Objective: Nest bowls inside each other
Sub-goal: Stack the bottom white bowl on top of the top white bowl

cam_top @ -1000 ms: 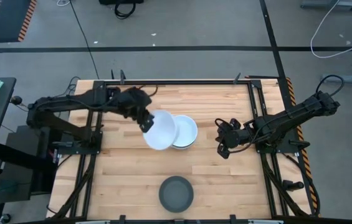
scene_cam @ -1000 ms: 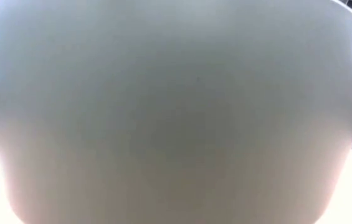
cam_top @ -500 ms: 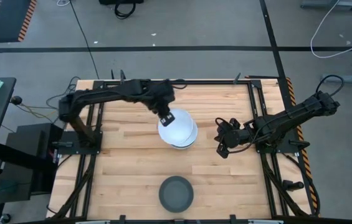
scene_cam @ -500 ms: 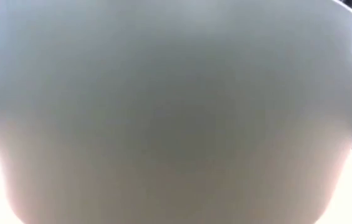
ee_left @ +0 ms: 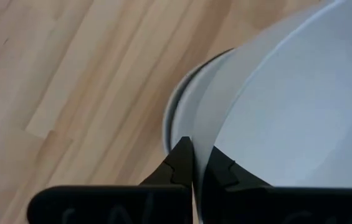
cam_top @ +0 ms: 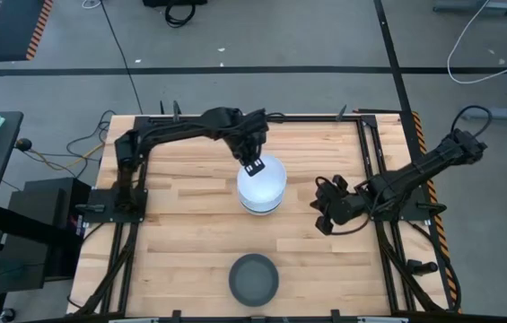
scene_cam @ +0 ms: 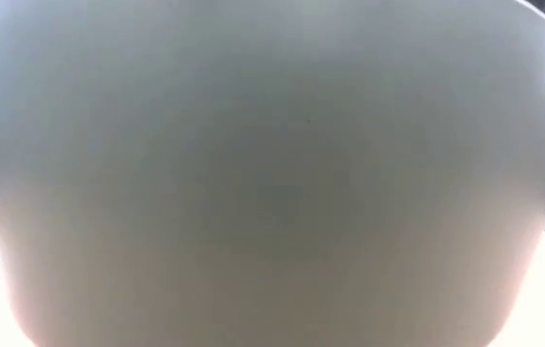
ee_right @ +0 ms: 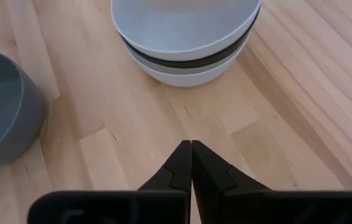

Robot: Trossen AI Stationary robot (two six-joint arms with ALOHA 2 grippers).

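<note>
Grey bowl point(cam_top: 254, 279) sits apart from white stack point(cam_top: 261, 186).

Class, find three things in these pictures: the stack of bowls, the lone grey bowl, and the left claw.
stack of bowls point(cam_top: 262, 190), high view, on the top white bowl's inside.
grey bowl point(cam_top: 254, 278), high view, on its inner floor.
left claw point(cam_top: 253, 167), high view, at its tips, pinching the top bowl's rim.

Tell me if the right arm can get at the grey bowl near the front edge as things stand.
Probably yes. The right end effector hangs empty and shut beside the stack, and bare wood lies between it and the grey bowl. It would need to open first.
</note>
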